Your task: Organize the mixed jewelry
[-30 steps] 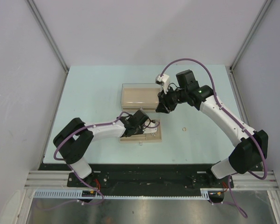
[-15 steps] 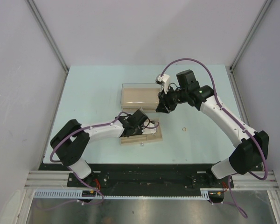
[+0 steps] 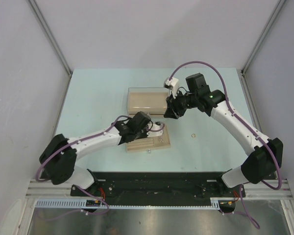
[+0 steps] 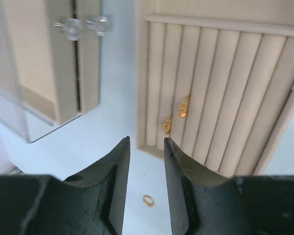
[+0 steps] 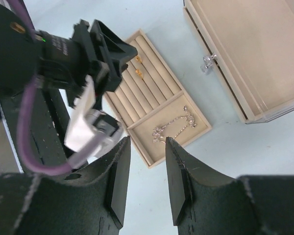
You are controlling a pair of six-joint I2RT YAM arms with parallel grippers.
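Observation:
The jewelry is sorted partly into a beige slotted tray (image 3: pixel 159 143). Two gold rings (image 4: pixel 183 106) sit in its roll slots (image 4: pixel 225 98), and a thin silvery chain (image 5: pixel 174 128) lies in its flat compartment. One more gold ring (image 4: pixel 148 200) lies on the table just off the tray's corner, below the gap of my left gripper (image 4: pixel 146 139), which is open and empty. Another ring (image 3: pixel 192 135) rests on the table right of the tray. My right gripper (image 5: pixel 144 138) hangs open and empty above the tray, near the box (image 3: pixel 147 100).
A beige box (image 5: pixel 245 54) with a clear lid and glass knobs (image 4: pixel 85 27) stands open behind the tray. The left arm's wrist (image 5: pixel 83 63) reaches over the tray's left part. Metal rails run along the table's sides.
My left gripper has spread its jaws wider and drawn back from the tray's slots, while its elbow swung to the left. The right arm has stayed still.

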